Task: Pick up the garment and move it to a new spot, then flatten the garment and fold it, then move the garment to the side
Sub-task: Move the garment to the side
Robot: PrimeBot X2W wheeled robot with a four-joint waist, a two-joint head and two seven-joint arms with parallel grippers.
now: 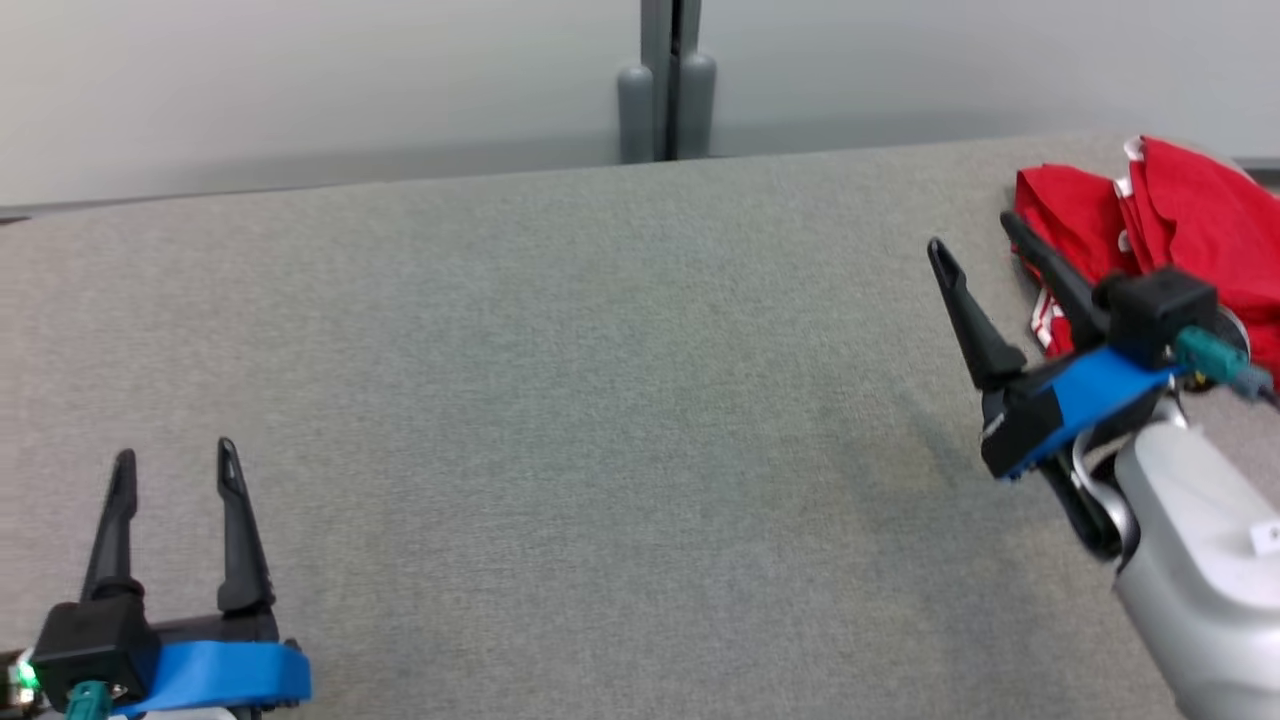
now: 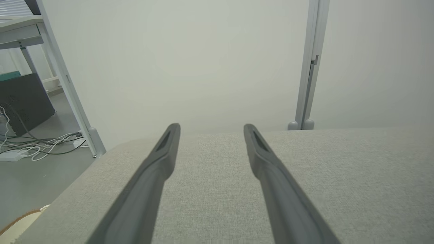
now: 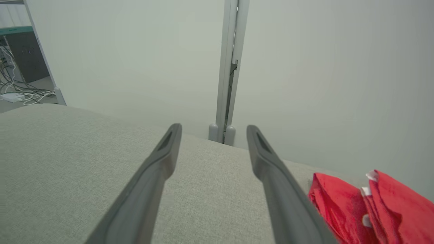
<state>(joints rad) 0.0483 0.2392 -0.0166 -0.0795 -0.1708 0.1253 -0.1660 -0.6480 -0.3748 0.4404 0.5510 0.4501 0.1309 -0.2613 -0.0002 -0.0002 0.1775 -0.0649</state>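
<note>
A red garment [image 1: 1190, 225] with white trim lies bunched at the far right of the grey padded table [image 1: 560, 400]. It also appears as red folds [image 3: 366, 210] at the lower right of the right wrist view. My right gripper [image 1: 972, 230] hovers open just left of the garment, its fingers tilted up and left, nothing between them. In its own view that right gripper [image 3: 212, 130] points past the garment's left side. My left gripper [image 1: 175, 460] stands open at the table's near left, far from the garment. Bare fabric lies under the left gripper [image 2: 210, 128].
Pale partition walls with a grey post [image 1: 668, 80] stand behind the table's far edge. Off the table's left end are a shelf frame [image 2: 64, 81], a dark box and loose cables [image 2: 37, 142] on the floor. The garment reaches the table's right edge.
</note>
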